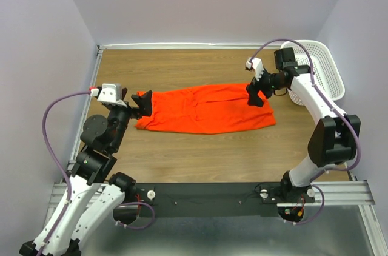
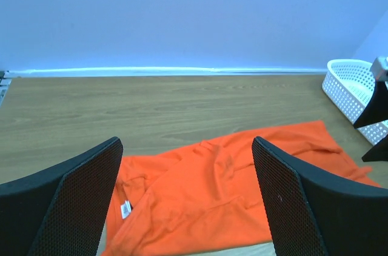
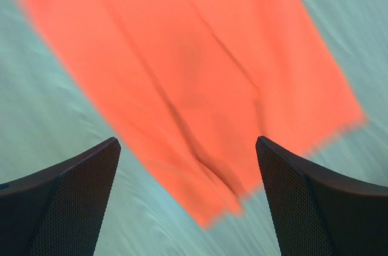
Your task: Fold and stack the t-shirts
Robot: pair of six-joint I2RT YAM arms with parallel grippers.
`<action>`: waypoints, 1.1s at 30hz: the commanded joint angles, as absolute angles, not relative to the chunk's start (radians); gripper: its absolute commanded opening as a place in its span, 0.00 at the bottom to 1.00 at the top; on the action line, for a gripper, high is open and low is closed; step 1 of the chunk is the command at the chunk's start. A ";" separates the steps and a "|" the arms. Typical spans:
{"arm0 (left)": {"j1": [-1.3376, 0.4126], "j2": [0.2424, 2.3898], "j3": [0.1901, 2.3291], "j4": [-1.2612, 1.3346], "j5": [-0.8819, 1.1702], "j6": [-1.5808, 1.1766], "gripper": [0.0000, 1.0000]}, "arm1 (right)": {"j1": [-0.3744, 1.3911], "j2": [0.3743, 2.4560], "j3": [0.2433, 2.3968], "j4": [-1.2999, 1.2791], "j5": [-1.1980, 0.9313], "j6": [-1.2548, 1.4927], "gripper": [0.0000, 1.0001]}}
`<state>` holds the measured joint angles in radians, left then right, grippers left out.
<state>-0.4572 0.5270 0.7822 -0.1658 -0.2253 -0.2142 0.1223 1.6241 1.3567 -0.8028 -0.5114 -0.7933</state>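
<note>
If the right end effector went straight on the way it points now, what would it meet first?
Most likely the bright orange-red fabric t-shirt: the open right end effector points onto its end, though blur leaves depth unclear.

White-and-black arms [image 1: 315, 101], purple cables [image 1: 284, 40], black dimpled fingers [image 2: 91, 183]

One bright orange-red t-shirt [image 1: 206, 110] lies on the wooden table [image 1: 182, 159], folded lengthwise into a long, rumpled band running left to right, with its small white neck label [image 2: 125, 208] at the left end.
</note>
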 commanded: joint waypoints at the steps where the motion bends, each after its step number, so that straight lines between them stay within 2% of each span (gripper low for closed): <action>1: -0.449 0.494 0.697 -0.118 -0.236 -0.224 0.96 | 0.165 1.713 1.403 -0.879 -0.928 -0.706 1.00; 2: -0.449 0.494 0.681 -0.115 -0.233 -0.222 0.96 | 0.185 1.742 1.448 -0.894 -0.965 -0.706 0.98; 3: -0.449 0.498 0.684 -0.121 -0.232 -0.221 0.96 | 0.208 1.802 1.472 -0.929 -0.963 -0.707 0.82; 6: -0.449 0.502 0.692 -0.126 -0.238 -0.213 0.95 | 0.294 1.883 1.540 -0.946 -0.884 -0.666 0.50; 7: -0.449 0.497 0.690 -0.126 -0.245 -0.216 0.96 | 0.313 1.919 1.574 -0.953 -0.871 -0.657 0.35; 9: -0.448 0.491 0.689 -0.133 -0.242 -0.222 0.95 | 0.353 1.945 1.603 -0.950 -0.887 -0.657 0.36; 12: -0.449 0.479 0.683 -0.137 -0.236 -0.230 0.95 | 0.388 2.002 1.638 -0.913 -0.931 -0.658 0.51; 14: -0.448 0.476 0.683 -0.138 -0.232 -0.235 0.95 | 0.396 2.045 1.693 -0.885 -0.936 -0.644 0.54; 18: -0.449 0.465 0.681 -0.146 -0.244 -0.241 0.95 | 0.405 2.210 1.833 -0.874 -0.969 -0.577 0.53; 22: -0.449 0.451 0.680 -0.146 -0.252 -0.245 0.95 | 0.436 2.292 1.907 -0.868 -0.943 -0.546 0.52; 33: -0.449 0.446 0.680 -0.147 -0.252 -0.247 0.95 | 0.485 2.428 2.069 -0.838 -0.910 -0.440 0.51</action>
